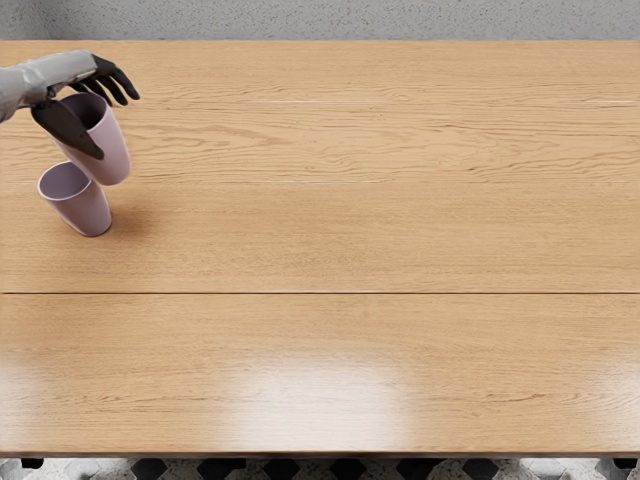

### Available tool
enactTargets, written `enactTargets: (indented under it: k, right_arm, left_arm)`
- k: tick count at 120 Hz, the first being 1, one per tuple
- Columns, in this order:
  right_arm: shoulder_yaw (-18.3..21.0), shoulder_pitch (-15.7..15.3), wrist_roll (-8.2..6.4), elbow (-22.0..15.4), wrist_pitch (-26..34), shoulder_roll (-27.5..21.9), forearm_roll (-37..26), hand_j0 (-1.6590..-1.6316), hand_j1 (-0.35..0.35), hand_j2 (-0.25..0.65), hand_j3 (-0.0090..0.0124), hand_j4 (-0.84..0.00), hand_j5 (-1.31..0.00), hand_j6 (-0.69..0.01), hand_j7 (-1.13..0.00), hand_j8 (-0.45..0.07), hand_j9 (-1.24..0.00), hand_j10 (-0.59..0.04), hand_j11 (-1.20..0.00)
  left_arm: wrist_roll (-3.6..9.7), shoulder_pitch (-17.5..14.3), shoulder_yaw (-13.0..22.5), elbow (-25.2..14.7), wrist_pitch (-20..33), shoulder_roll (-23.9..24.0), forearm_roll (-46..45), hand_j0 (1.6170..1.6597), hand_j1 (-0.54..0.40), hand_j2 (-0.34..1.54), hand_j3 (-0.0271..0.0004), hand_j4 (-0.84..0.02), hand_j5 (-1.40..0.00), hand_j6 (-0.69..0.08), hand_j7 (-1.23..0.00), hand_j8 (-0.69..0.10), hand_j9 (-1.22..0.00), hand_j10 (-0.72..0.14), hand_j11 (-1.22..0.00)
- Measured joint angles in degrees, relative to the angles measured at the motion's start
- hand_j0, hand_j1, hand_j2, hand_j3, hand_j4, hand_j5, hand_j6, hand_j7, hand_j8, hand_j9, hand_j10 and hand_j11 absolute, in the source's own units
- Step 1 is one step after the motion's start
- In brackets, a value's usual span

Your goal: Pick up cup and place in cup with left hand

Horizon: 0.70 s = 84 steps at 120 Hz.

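My left hand (88, 108) reaches in from the left edge near the back of the table. It is shut on a pinkish-mauve cup (114, 152), with the dark thumb across the near side and the other fingers by the far side of the rim. This cup appears raised and slightly tilted, opening upward. A second cup (85, 209) of the same colour stands on the table just in front, its opening visible. In this view the held cup's base overlaps the right part of the second cup's rim; it is not inside it.
Both cups are at the left end of the wooden table (350, 240). The table's front edge runs along the bottom of the view, and a grey surface lies beyond the back edge.
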State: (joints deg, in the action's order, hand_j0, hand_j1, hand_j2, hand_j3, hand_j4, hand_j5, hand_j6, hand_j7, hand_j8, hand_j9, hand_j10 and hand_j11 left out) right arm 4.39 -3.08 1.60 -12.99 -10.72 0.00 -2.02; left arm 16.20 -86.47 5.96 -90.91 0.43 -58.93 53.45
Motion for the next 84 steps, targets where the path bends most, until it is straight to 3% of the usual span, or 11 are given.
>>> enactTargets:
  k: [84]
  right_arm:
    - [0.0,0.0,0.03,-0.01,0.0,0.0,0.0,-1.6581,-0.331,-0.003,0.0,-0.015,-0.02,-0.015,-0.02,-0.015,-0.02,-0.015,-0.02]
  left_arm:
    - [-0.38,2.17,0.08,0.62,2.09,-4.44,0.25,1.6569,-0.127,0.08,0.0,-0.437,-0.58,-0.438,-0.57,-0.435,-0.58,-0.375,-0.57]
